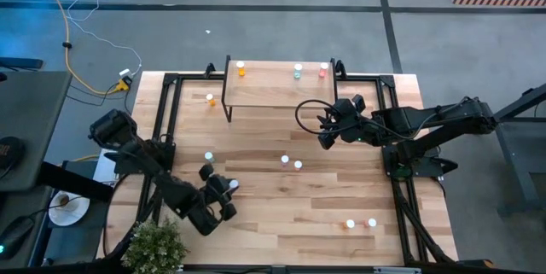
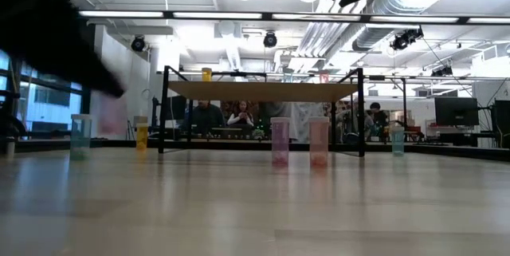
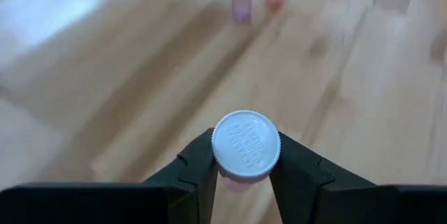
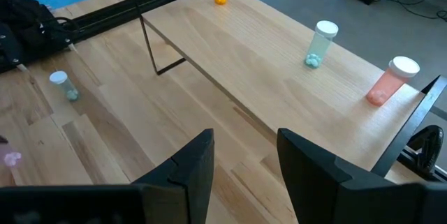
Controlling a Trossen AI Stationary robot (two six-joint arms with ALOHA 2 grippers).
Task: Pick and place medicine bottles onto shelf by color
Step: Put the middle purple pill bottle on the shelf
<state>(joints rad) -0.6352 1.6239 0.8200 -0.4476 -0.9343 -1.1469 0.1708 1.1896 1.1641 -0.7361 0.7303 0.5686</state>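
Note:
My left gripper is near the table's front left, shut on a small bottle with a white cap and a pinkish body. The shelf stands at the far middle, and an orange, a teal and a pink bottle stand on its far edge. Other bottles stand upright on the table: an orange one, a teal one, a pair in the middle and a pair at the near right. My right gripper hangs open above the table just in front of the shelf. My left gripper pinches the bottle between its two fingers, one on each side, right at the ribbed cap's rim. The cap faces the wrist camera and hides the body and the foot. In the low view the arm is well above the wood.
A potted plant stands at the near left corner, close to my left arm. A black frame runs along the table's edges. There is bare wood between the middle bottles and the near right pair. People sit in the room beyond the shelf.

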